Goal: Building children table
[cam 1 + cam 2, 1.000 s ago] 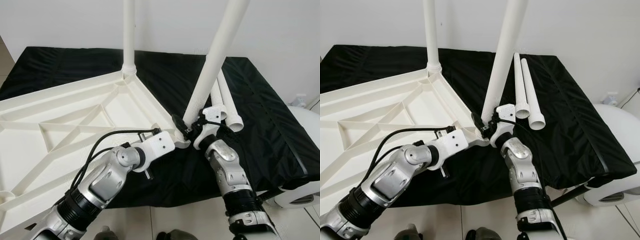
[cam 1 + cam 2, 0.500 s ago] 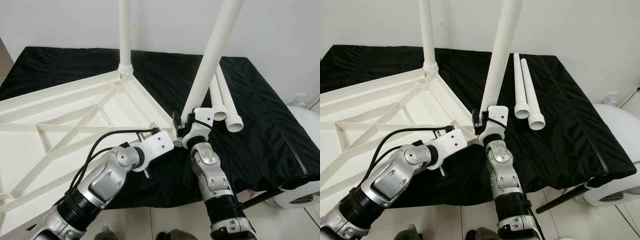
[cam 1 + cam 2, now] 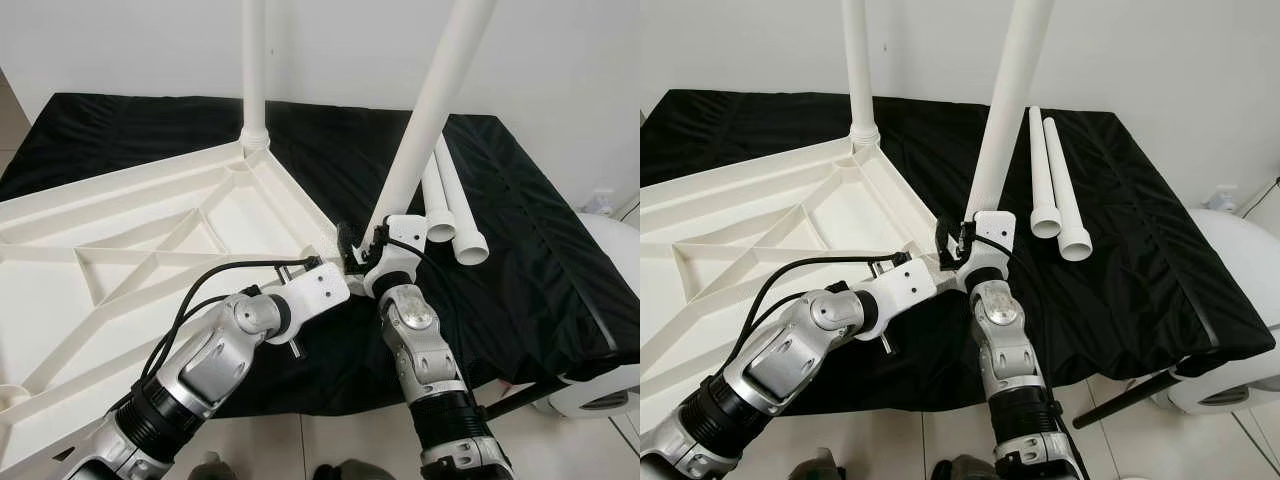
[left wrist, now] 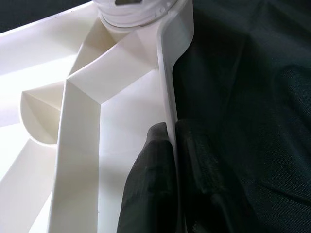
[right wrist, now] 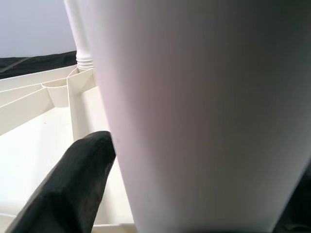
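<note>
At the tabletop [image 3: 180,215] corner, right end effector [image 3: 362,258] still clamps the leg [image 3: 425,110], leaning about as before.

Both arms are silver metal with black ribbed bands near the elbows and rounded joints. Each wrist carries a white block housing. Black cables loop along the left arm [image 3: 215,350]; the right arm [image 3: 425,350] shows small screws. Fingers [image 4: 150,189] are matte black.

Both head views look steeply down from above on the white ribbed plastic tabletop [image 3: 150,230]; each wrist camera sits very close, sharing its rim.
</note>
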